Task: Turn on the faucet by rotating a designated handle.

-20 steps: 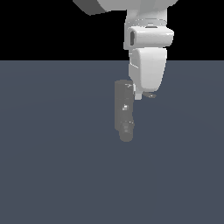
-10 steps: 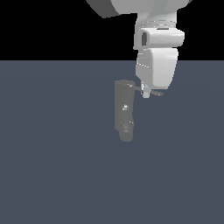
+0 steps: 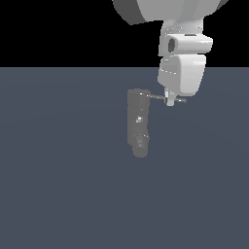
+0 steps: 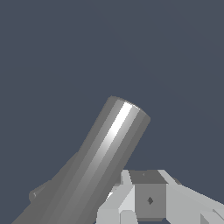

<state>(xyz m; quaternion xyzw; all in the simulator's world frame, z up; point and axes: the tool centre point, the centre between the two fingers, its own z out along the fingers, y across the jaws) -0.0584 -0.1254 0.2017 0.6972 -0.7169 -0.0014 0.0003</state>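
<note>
Standing upright, the dark faucet sends its thin handle sideways from its top, straight to the gripper. The fingertips meet the rod near its outer end. Whether they clench it cannot be told.

There was one faucet, a single dark grey cylindrical body with one rounded end, and the wrist view likewise showed just one thick cylinder. One handle projected from near its top, a single thin grey rod. One robot arm was in the exterior view, carrying one gripper. How many of its fingers showed could not be counted in the exterior view; the wrist view showed pale gripper parts, too cropped to count. All stood over one plain blue-grey floor.
</note>
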